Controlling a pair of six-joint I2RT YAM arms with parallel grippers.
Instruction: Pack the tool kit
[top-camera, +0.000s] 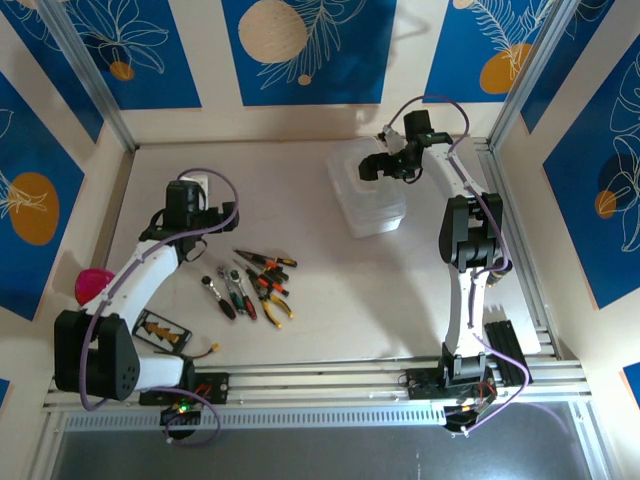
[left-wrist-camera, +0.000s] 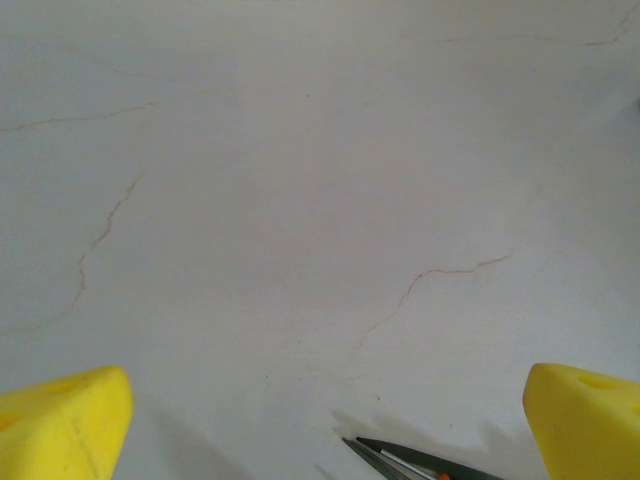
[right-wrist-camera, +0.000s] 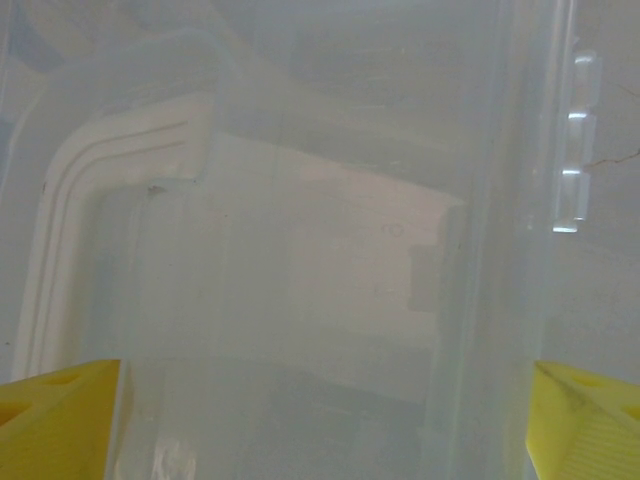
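The tool kit's clear plastic case (top-camera: 366, 196) stands at the back right of the table. My right gripper (top-camera: 381, 166) hovers over its far end, and in the right wrist view (right-wrist-camera: 325, 425) it is open, with yellow pads (right-wrist-camera: 55, 415) wide apart and the cloudy case (right-wrist-camera: 300, 250) right in front of them. Loose tools (top-camera: 255, 285) lie left of centre: yellow-handled pliers (top-camera: 276, 306), orange-and-black screwdrivers (top-camera: 266, 262), small metal wrenches (top-camera: 226, 296). My left gripper (top-camera: 190, 212) is open (left-wrist-camera: 325, 425) above bare table just behind them. Dark tool tips (left-wrist-camera: 400, 462) show at the bottom edge of its view.
A flat black card with orange marks (top-camera: 160, 330) lies near the left arm's base, with a small orange-tipped tool (top-camera: 205, 352) beside it. A pink ball (top-camera: 92, 283) sits at the left edge. Metal rails (top-camera: 330, 375) border the table's near side.
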